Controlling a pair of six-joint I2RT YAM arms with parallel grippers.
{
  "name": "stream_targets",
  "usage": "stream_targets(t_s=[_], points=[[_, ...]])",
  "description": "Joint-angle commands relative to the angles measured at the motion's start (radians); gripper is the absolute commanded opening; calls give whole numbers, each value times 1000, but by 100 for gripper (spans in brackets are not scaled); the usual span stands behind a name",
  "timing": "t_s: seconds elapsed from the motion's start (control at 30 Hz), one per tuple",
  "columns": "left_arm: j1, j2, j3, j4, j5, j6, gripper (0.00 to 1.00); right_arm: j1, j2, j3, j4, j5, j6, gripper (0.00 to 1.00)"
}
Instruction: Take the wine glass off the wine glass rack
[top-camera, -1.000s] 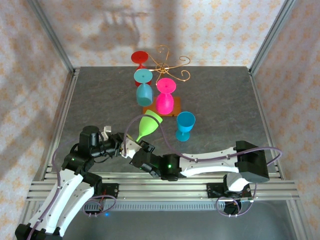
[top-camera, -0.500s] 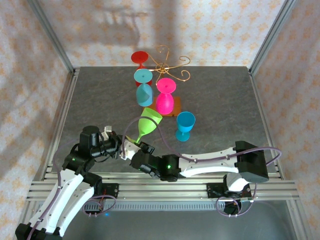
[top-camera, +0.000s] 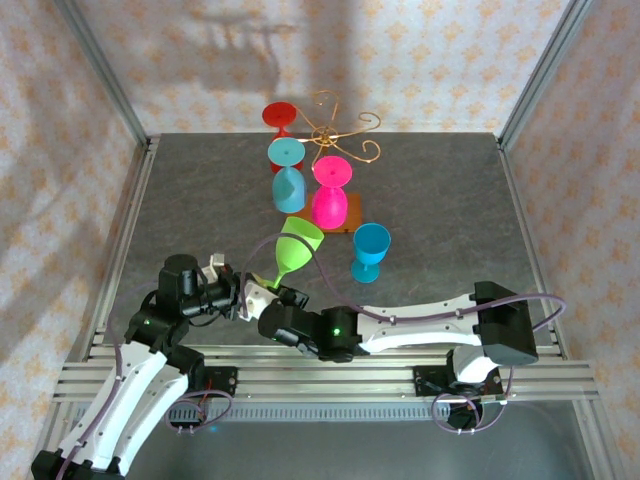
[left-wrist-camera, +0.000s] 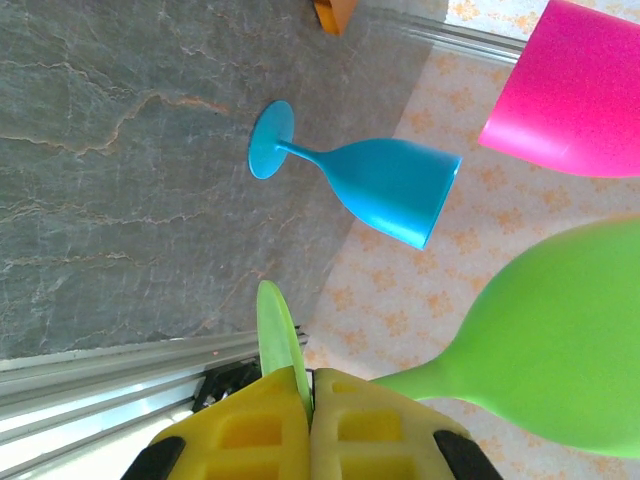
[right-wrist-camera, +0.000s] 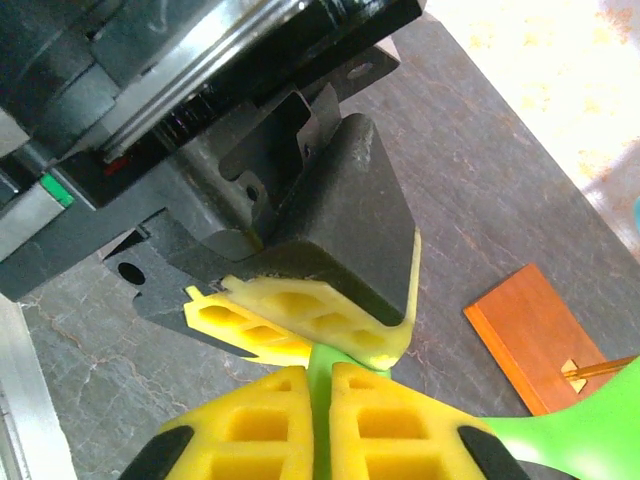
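Presently logged, left to right. Item one: left claw (top-camera: 245, 293), near the front edge of the table (top-camera: 450, 200), clenched on the thin foot disc of the green wine glass (top-camera: 297, 245); on its wrist view the yellow pads meet edge-on across the disc. Item two: right claw (top-camera: 283, 297), just beside the left one, pads pressed on either side of the same glass's foot disc, so I read it as grasping too. Step in hand, as I judge it: a pass between arms, the glass already off the rack and carried tilted above the table, bowl toward the back. Next move calls for one claw to let go cleanly, then the other to stand the glass on bare table. Item three: the glass itself, lime-green, opaque, smooth, with a rounded bowl and slender stem. Item four: wine glass rack (top-camera: 325, 132), gold scroll wire on an orange wooden base, mid-table behind, with red, teal and pink glasses at its arms. Item five: blue glass (top-camera: 370, 250), upright on the table, just right of the base.
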Motion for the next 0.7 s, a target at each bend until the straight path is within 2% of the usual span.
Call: stream_targets(t_s=[0.0, 0.27, 0.4, 0.57, 0.67], points=[[4, -16, -26, 54, -36, 31, 0, 40, -72, 81, 31, -79, 61, 12], [4, -53, -35, 84, -48, 31, 0, 40, -97, 146, -101, -123, 156, 23], [4, -65, -41, 104, -51, 40, 0, 40, -118, 185, -165, -147, 205, 24], [4, -91, -63, 133, -55, 47, 0, 39, -118, 290, -297, -159, 281, 27], [4, -114, -78, 157, -61, 50, 0, 30, -118, 356, -377, -185, 334, 32]])
